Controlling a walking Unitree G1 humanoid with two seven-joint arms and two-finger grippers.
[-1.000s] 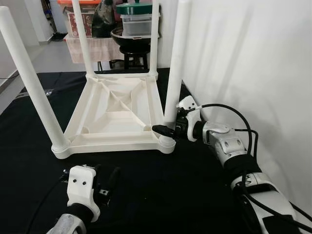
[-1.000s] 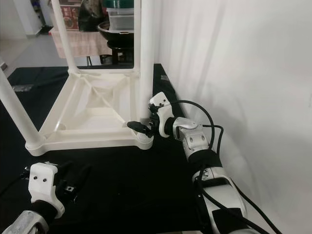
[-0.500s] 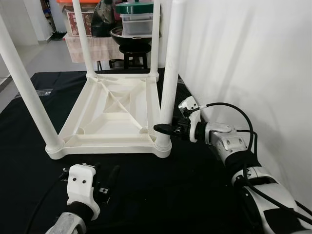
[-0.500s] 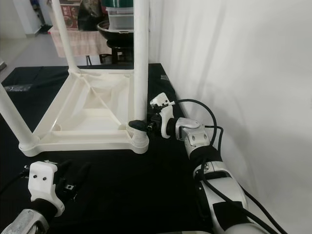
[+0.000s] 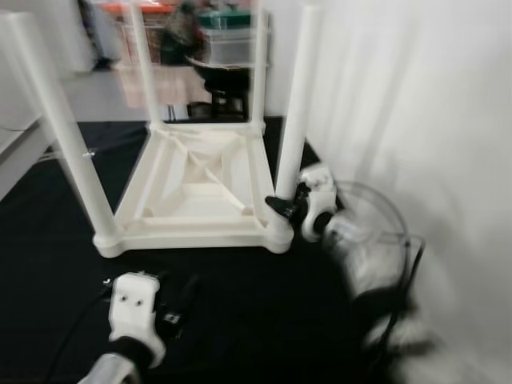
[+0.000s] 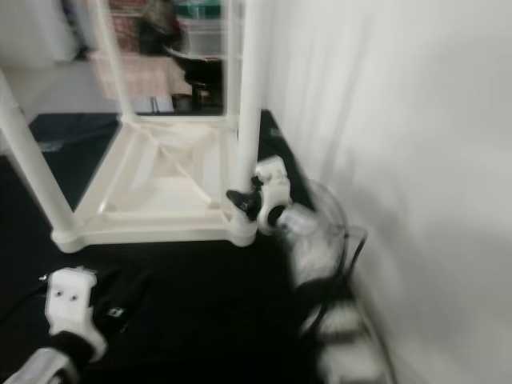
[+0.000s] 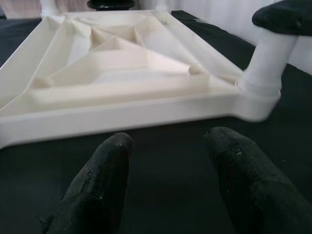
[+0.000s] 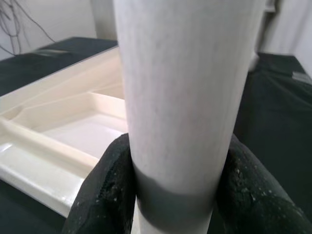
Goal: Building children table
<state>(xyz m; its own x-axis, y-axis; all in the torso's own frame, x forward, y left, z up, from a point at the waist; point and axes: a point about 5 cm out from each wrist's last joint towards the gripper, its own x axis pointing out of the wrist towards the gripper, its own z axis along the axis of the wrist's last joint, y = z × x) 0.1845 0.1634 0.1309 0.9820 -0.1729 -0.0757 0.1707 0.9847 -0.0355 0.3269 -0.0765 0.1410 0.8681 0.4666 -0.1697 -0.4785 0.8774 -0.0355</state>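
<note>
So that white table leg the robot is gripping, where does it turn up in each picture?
Left eye view: the gripped leg stands right of centre, the right gripper near its foot.
Right eye view: centre.
Left wrist view: its base at the upper right.
Right wrist view: close up, between the fingers.
Shared landmark: the upturned tabletop.

The white plastic children's table [image 5: 196, 188] lay upside down on the black mat [image 5: 264, 312], its ribbed underside facing up. Four round white legs stood upright at its corners. The near right leg [image 5: 294, 112] sat in its corner socket beside the white wall [image 5: 400, 120], clamped low between two black fingers [image 8: 102, 190].
</note>
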